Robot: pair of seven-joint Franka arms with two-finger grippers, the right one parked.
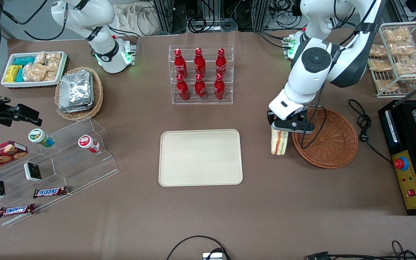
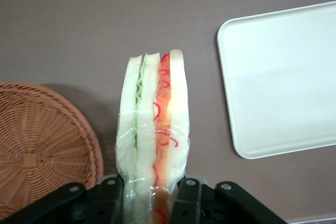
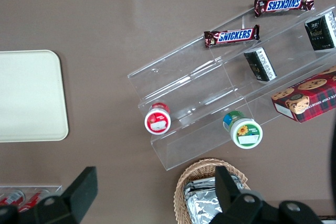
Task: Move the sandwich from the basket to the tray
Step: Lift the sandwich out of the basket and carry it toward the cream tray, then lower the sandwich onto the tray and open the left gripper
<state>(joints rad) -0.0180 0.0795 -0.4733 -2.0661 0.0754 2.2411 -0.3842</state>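
Note:
My left gripper is shut on the clear-wrapped sandwich, which hangs upright from it above the brown table, between the basket and the tray. The wrist view shows the sandwich with its white bread and red, orange and green layers clamped between the two black fingers. The reddish-brown wicker basket lies just beside the gripper, toward the working arm's end, and holds nothing. The cream tray is bare and lies flat at the table's middle. In the wrist view the basket and the tray flank the sandwich.
A clear rack of red cola bottles stands farther from the front camera than the tray. A black cable with plug and a black machine lie past the basket. A clear stepped shelf with snacks and a foil-packet basket sit toward the parked arm's end.

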